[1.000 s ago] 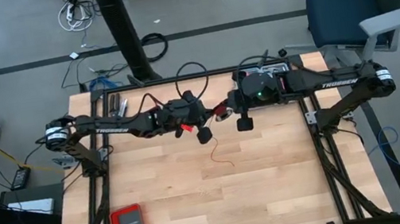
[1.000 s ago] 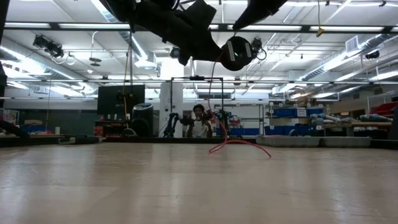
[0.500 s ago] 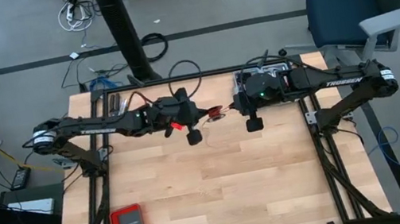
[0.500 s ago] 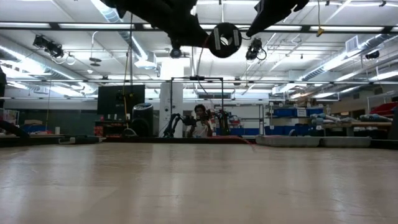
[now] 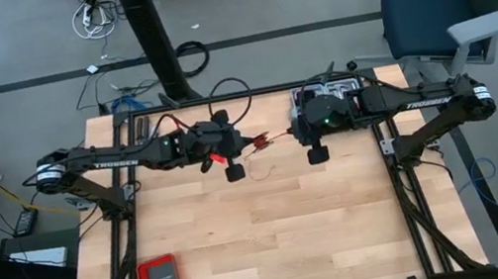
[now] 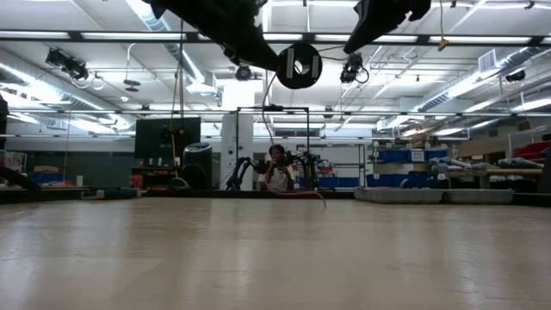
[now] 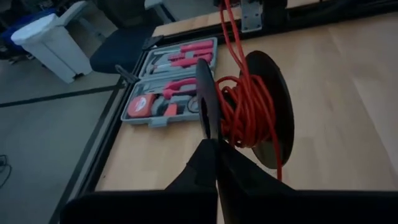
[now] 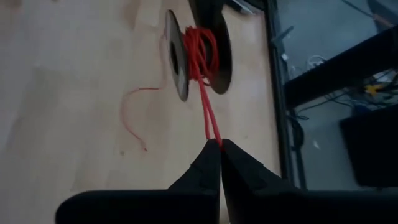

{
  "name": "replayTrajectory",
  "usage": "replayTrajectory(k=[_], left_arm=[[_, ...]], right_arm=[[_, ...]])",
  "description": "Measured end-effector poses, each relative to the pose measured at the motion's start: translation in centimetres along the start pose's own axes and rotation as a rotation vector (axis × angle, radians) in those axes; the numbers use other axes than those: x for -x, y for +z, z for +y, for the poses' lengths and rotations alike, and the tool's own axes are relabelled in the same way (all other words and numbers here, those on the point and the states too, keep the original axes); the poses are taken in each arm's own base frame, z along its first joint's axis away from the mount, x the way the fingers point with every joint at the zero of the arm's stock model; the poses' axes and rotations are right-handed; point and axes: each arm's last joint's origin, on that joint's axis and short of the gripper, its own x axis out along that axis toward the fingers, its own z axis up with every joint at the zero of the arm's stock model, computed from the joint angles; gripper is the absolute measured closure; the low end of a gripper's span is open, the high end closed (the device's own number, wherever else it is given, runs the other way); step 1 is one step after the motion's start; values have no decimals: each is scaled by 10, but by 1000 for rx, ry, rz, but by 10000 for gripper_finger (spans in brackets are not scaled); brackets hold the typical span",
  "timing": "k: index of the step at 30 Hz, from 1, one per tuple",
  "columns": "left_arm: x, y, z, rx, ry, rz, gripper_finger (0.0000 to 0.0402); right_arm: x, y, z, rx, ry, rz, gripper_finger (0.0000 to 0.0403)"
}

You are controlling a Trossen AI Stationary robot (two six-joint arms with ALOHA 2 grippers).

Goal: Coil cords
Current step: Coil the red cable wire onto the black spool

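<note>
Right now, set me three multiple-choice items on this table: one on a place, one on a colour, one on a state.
1. Where does the flat red box lie on the table, seen from above?
A. near the left front corner
B. by the right arm
C. under the spool

2. What colour is the cord wound on the black spool?
A. blue
B. red
C. yellow

3. How is the right end effector?
A. wide open
B. out of view
C. shut on the cord

Key: 1 A, the high view shows it there, far from both arms. 2 B, both wrist views show red turns. 3 C, two red strands enter its closed fingertips.
</note>
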Motion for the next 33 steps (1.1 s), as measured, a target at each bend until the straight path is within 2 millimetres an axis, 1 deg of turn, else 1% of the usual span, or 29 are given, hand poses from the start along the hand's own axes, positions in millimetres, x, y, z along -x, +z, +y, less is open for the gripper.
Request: replayTrajectory(k=[4, 9, 13, 15, 18, 21, 24, 28, 33], left_arm=[[1, 1, 0, -1, -37, 10, 401], [9, 16, 4, 22, -77, 37, 401], [16, 29, 8, 48, -93, 42, 401], [18, 32, 9, 51, -96, 44, 401], [19, 30, 8, 66, -118, 61, 401], [19, 31, 7, 89, -145, 47, 401], [19, 32, 7, 108, -146, 43, 401], [19, 31, 7, 138, -143, 49, 401], [19, 27, 6, 144, -138, 98, 401]], right_arm=[[0, 0, -1, 34, -45, 18, 398], [0, -1, -2, 80, -96, 39, 401], [0, 0, 0, 98, -103, 40, 402], [-1, 0, 0, 86, -103, 44, 394], [-5, -4, 1, 72, -121, 103, 368], [-10, -4, 2, 58, -148, 127, 339], [-14, -1, 3, 53, -124, 107, 319], [-15, -2, 3, 12, -119, 115, 314], [-12, -7, 6, -101, -81, 148, 322]])
